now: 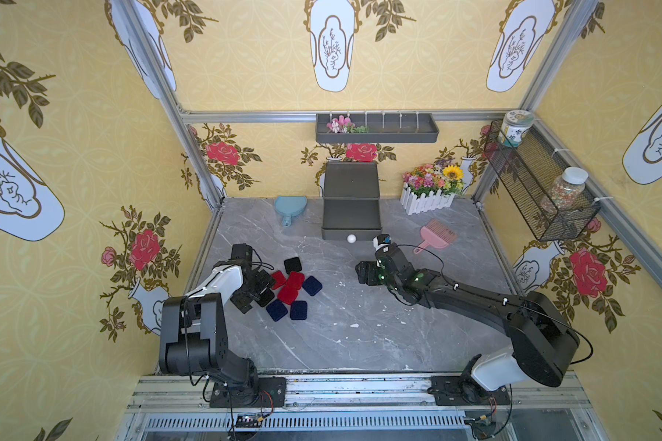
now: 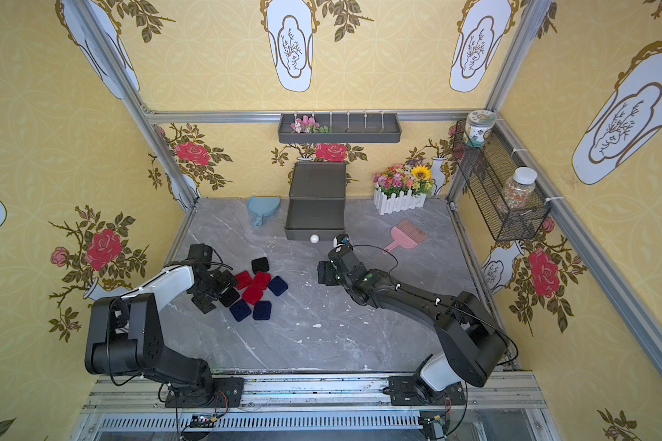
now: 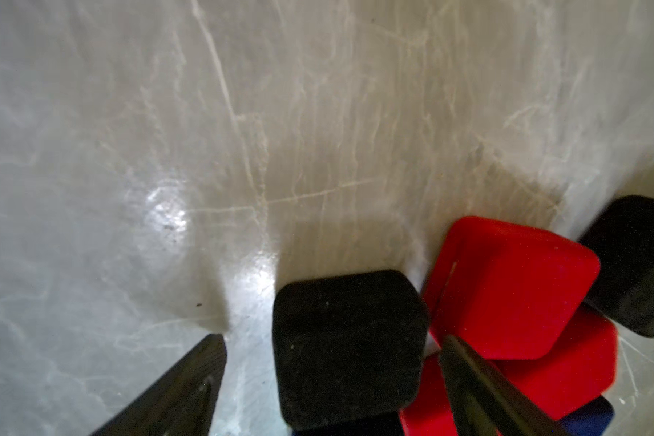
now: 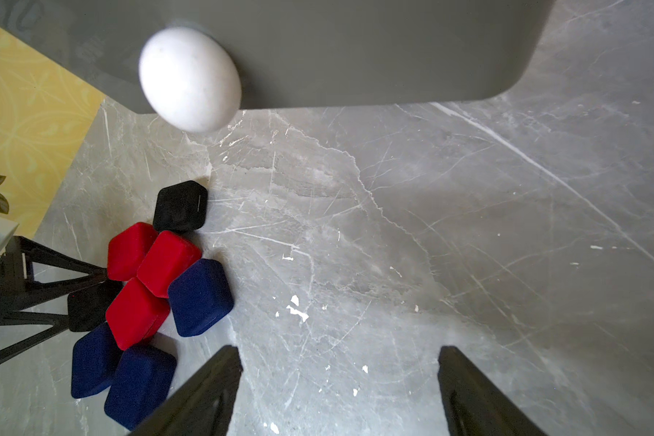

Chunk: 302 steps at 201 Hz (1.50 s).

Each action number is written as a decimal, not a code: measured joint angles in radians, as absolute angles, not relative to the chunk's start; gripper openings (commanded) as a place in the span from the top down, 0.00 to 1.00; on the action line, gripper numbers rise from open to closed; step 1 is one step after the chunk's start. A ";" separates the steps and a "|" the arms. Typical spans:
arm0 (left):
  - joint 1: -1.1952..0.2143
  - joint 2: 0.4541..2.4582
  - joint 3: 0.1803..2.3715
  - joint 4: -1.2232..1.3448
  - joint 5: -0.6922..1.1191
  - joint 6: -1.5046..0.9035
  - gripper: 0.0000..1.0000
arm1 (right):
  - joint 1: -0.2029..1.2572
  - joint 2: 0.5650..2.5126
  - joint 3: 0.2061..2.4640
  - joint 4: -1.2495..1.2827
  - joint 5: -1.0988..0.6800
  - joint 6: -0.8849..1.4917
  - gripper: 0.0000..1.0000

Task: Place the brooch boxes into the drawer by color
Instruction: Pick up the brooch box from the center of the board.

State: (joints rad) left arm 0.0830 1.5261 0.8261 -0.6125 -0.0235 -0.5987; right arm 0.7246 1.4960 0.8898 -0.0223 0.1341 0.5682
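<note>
Several brooch boxes lie clustered on the grey marble table at the left: black point(image 1: 292, 264), red point(image 1: 295, 280) and navy point(image 1: 298, 310). My left gripper point(image 3: 335, 362) is open and straddles another black box point(image 3: 348, 347), with a gap showing beside one finger point(image 3: 201, 381). The chest stands at the back centre, its dark grey drawer point(image 1: 351, 217) pulled out, with a white knob point(image 4: 189, 77). In front of that knob my right gripper point(image 4: 338, 377) hangs open over bare table, nothing between its fingers.
A blue dustpan point(image 1: 290, 208) lies left of the chest and a pink brush point(image 1: 436, 235) right of it. A flower planter point(image 1: 430, 187) stands at the back right. The wall tray point(image 1: 377, 130) and a wire basket point(image 1: 539, 183) with jars hang higher up.
</note>
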 measured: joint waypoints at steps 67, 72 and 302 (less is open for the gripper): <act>0.099 1.523 0.824 -0.607 -0.050 -0.583 0.10 | 0.725 1.510 0.890 -0.023 0.133 0.573 0.14; 0.100 1.522 0.823 -0.607 -0.052 -0.583 0.11 | 0.725 1.511 0.891 -0.023 0.133 0.574 0.14; 0.106 1.603 0.870 -0.590 -0.038 -0.568 0.46 | 0.727 1.541 0.934 -0.028 0.125 0.580 0.15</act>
State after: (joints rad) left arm 0.1059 1.6032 0.8700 -0.5903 -0.0376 -0.5682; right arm 0.7265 1.5414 0.9344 -0.0284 0.1249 0.5797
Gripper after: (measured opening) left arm 0.593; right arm 0.853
